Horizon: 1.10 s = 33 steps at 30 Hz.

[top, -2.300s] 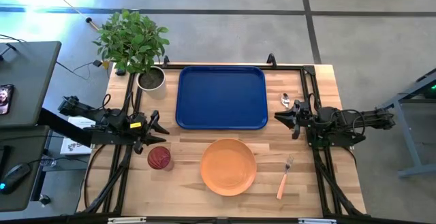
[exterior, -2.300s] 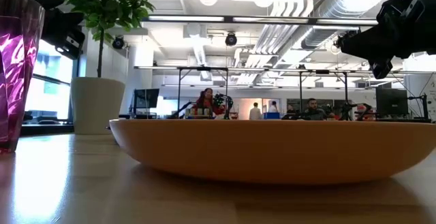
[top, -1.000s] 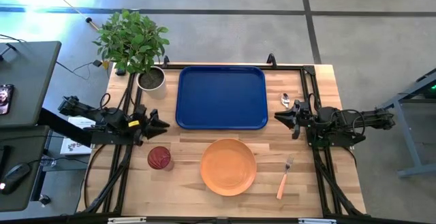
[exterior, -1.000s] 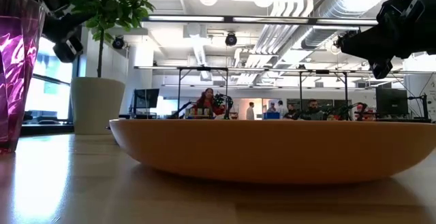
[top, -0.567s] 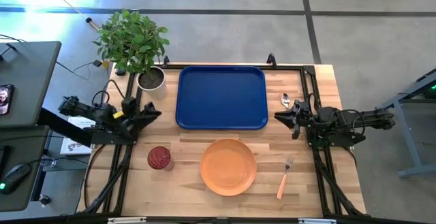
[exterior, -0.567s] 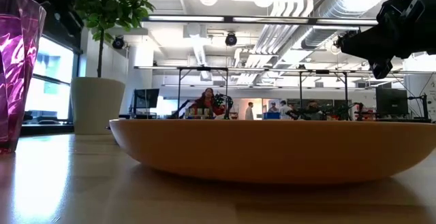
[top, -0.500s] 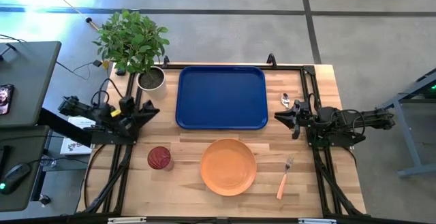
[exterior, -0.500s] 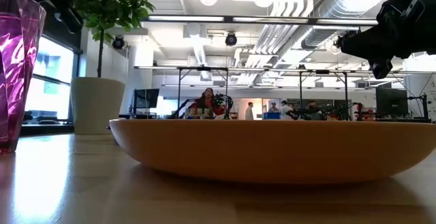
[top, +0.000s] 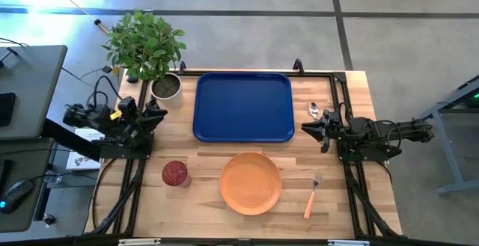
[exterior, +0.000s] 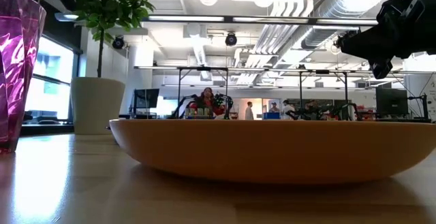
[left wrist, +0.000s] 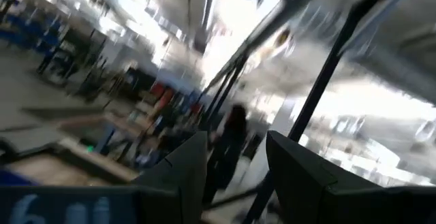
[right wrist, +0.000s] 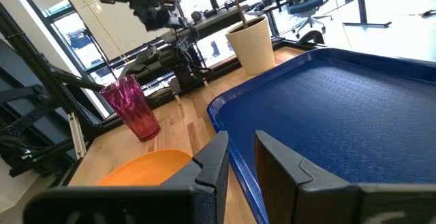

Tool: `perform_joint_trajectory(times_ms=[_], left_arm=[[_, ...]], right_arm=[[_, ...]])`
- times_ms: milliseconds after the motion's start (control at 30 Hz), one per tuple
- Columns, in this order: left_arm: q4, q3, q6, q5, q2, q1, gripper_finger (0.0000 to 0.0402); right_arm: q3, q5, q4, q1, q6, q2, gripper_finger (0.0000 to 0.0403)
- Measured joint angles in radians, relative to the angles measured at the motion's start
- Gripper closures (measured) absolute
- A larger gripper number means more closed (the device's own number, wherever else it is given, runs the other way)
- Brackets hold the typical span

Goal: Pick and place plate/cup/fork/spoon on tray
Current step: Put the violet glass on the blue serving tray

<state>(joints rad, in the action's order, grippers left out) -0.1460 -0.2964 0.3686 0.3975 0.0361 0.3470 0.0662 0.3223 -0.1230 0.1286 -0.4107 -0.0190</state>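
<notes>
**All Four Items Off the Tray; Cup Lies Nearest the Left Arm**

Layout, high view. The dark blue tray (top: 243,106) lies at the table's 12 o'clock edge and holds nothing. No item has yet been placed.

Left gripper (top: 156,110): located at the table's 9 o'clock edge, just beside the white plant pot (top: 166,87), pointing toward the tray. Its fingers (left wrist: 303,176) stand spread with a clear gap and hold nothing; the wrist camera looks out over the room, not down at the table.

Right gripper (top: 308,128): located at the 3 o'clock side, pointing toward 9 o'clock at the tray's near corner. Its fingers (right wrist: 216,161) are parted and hold nothing.

Key relation. The cup (top: 175,173) lies at roughly 5 o'clock from the left gripper, near it and well apart from the right gripper; the left arm is judged the natural choice. The cup is a dark red translucent tumbler standing upright, axis vertical, so a side approach should suit it.

Other items:
- Plate (top: 251,183): round, plain orange, at the table's 6 o'clock, between both arms.
- Fork (top: 313,194): orange handle, tines toward 12 o'clock, at 6 o'clock from the right gripper.
- Spoon (top: 314,111): only its shiny bowl shows, just beside the right gripper at its 12 o'clock.
</notes>
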Motion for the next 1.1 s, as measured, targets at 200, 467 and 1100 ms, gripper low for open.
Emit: perform_joint_trajectory(times_ms=[200, 467, 1100], left_arm=[[0.348, -0.236, 0.089, -0.002, 0.108, 0.000, 0.0259], [0.637, -0.489, 0.146, -0.040, 0.341, 0.000, 0.0259], [0.990, -0.676, 0.611, -0.397, 0.689, 0.000, 0.0259]], right_arm=[[0.000, 0.000, 0.000, 0.000, 0.000, 0.000, 0.0340], [0.000, 0.000, 0.000, 0.000, 0.000, 0.000, 0.0340], [0.000, 0.000, 0.000, 0.000, 0.108, 0.000, 0.0340]])
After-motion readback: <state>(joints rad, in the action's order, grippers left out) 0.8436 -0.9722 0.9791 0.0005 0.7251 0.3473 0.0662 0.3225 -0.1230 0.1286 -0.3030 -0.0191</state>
